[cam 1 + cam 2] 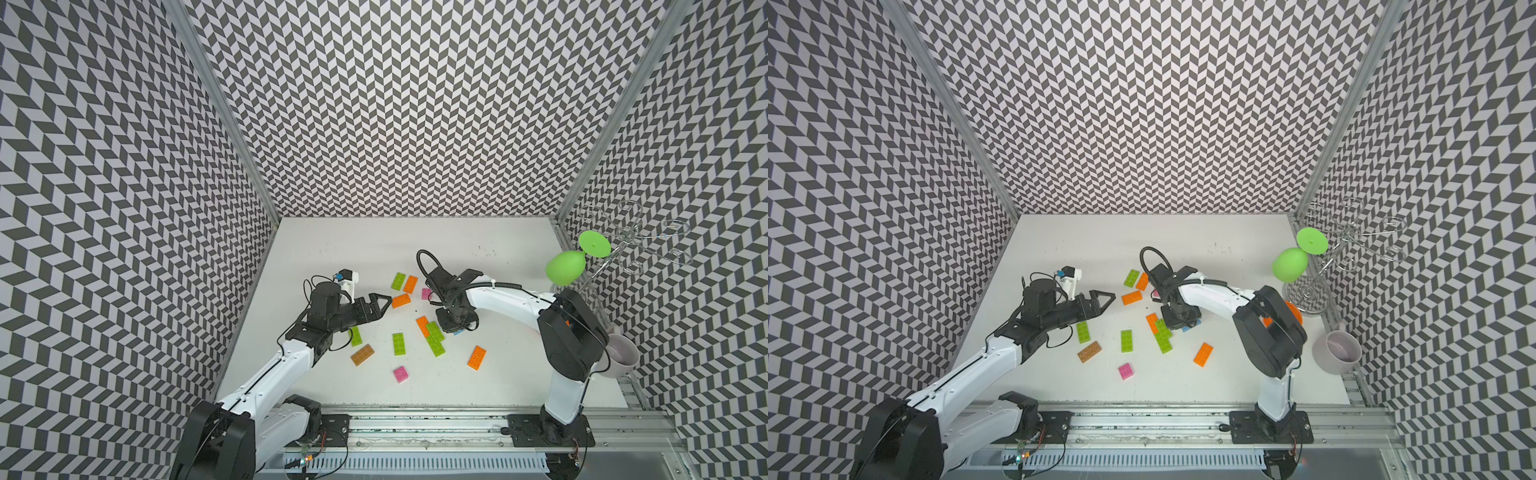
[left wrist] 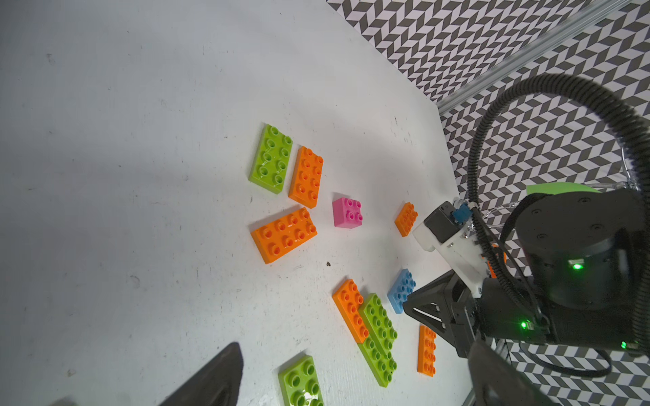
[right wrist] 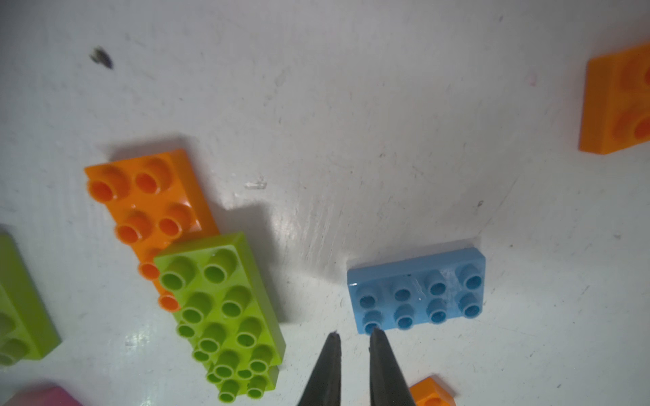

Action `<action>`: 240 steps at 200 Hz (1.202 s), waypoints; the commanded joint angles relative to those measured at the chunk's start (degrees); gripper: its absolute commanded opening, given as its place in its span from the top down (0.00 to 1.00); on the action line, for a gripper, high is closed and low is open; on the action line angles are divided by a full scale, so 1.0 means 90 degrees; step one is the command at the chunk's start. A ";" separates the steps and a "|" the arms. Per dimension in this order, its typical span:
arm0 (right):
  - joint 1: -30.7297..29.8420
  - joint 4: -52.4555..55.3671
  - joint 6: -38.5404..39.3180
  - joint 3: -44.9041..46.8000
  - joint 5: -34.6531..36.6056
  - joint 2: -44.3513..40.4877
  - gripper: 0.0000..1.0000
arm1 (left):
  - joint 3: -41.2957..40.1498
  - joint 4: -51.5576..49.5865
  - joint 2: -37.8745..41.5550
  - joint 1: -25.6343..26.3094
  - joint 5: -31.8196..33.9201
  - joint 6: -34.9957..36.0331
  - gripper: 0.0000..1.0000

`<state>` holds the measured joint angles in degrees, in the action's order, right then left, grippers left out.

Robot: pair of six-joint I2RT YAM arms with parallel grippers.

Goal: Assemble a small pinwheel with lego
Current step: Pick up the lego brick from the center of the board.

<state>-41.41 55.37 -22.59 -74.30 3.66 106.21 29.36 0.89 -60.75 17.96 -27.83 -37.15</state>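
Risking a shove instead of a grip, the right claw (image 3: pixel 355 332) is hovering with its two tips nearly together, only a thin slit showing between them and nothing held. It is hanging right at the near corner of the blue brick (image 3: pixel 418 290), which is lying flat on the white table (image 3: pixel 351 105); whether one tip is touching that corner I cannot tell. If the claw is descending like this, the tips are likely to be landing on the studs or skidding the brick sideways, since the slit is looking too narrow to be straddling it. Just beside the blue brick, a green brick (image 3: pixel 221 309) is sitting pressed across an orange brick (image 3: pixel 147 197), and a careless sweep is threatening to knock that joined pair askew. The loose lego pieces (image 1: pixel 476 357) are lying scattered farther from the blue brick. The right arm (image 1: pixel 511 303) is arching over, its wrist bending down so the claw is pointing steeply at the table. The left claw (image 1: pixel 381 304), well apart from the blue brick, is gaping wide and empty, the left arm (image 1: pixel 266 374) reaching low and forward.
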 commanded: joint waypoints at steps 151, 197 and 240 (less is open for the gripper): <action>0.0094 -0.0294 0.0166 0.0609 0.0161 0.0477 0.91 | 0.0038 0.0225 -0.0050 -0.0032 -0.0071 0.0035 0.00; 0.0099 -0.0113 0.0193 0.0427 0.0236 0.0134 0.96 | 0.0120 0.0129 -0.0039 -0.0033 -0.0023 0.0059 0.00; 0.0090 0.0284 0.0315 -0.0057 0.0360 -0.0184 0.96 | 0.0165 0.0110 -0.0037 -0.0042 0.0026 0.0035 0.00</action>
<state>-40.69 55.22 -20.73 -72.07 5.43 107.04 29.39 1.26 -60.88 17.96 -27.94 -37.15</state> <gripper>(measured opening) 0.081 0.992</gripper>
